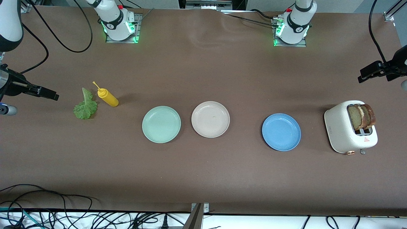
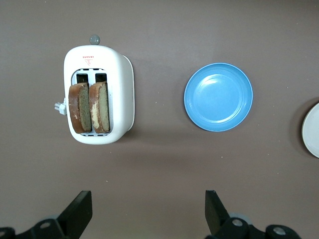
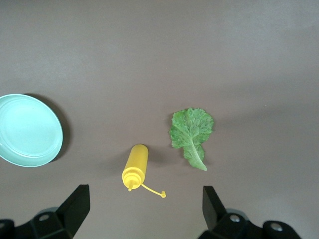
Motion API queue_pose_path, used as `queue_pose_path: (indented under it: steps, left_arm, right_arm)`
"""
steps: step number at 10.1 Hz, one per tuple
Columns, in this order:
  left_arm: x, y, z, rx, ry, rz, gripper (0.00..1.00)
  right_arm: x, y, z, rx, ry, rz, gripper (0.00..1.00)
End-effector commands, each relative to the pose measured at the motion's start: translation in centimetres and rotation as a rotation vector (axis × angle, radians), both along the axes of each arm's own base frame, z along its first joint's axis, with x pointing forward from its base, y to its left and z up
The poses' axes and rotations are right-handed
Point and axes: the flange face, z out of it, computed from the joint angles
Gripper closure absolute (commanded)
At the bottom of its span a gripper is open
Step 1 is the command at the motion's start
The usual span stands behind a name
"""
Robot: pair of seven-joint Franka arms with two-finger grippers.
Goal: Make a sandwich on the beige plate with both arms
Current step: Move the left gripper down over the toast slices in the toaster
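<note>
Round pale beige plate (image 1: 210, 119) sits mid-counter between the mint green plate (image 1: 161, 124) and blue plate (image 1: 281, 132). Two brown bread slices (image 1: 361, 116) stand in the white toaster (image 1: 349, 131); the ruffled green lettuce leaf (image 1: 85, 106) lies beside the yellow squeeze bottle (image 1: 108, 97). Left gripper (image 2: 147, 211) hangs over the counter near the toaster, right gripper (image 3: 144, 209) over the counter near the bottle, both with jaws apart and empty.

Lettuce leaf (image 3: 191, 134) beside yellow bottle (image 3: 136, 165).

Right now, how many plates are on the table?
3, in a row: the mint green plate toward the right arm's end, the beige plate beside it, and the blue plate nearest the toaster. None looks hidden.
</note>
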Motion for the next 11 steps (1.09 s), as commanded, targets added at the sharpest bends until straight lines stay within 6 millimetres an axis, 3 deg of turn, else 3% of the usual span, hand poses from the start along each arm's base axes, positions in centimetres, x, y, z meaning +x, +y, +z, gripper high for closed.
queue_pose_path:
  steps: [1, 2, 4, 6, 8, 11]
  left_arm:
    - [0.5, 2.6, -2.3, 0.040, -0.034, 0.012, 0.00]
    - [0.6, 6.1, -3.8, 0.050, -0.072, 0.066, 0.00]
    - [0.6, 7.9, -5.3, 0.056, -0.091, 0.094, 0.00]
    - [0.6, 7.8, -6.0, 0.054, -0.074, 0.092, 0.00]
    - [0.8, 7.7, -9.8, 0.045, -0.012, 0.086, 0.00]
    - [2.3, 7.5, -13.6, 0.041, -0.011, 0.075, 0.00]
  right_arm:
    - [-0.1, -0.1, 0.2, -0.013, 0.008, -0.005, 0.00]
    - [-0.1, -0.1, 0.2, -0.013, 0.008, -0.005, 0.00]
    - [-0.1, -0.1, 0.2, -0.013, 0.008, -0.005, 0.00]
    - [-0.1, -0.1, 0.2, -0.013, 0.008, -0.005, 0.00]
    - [-0.1, -0.1, 0.2, -0.013, 0.008, -0.005, 0.00]
    - [-0.1, -0.1, 0.2, -0.013, 0.008, -0.005, 0.00]
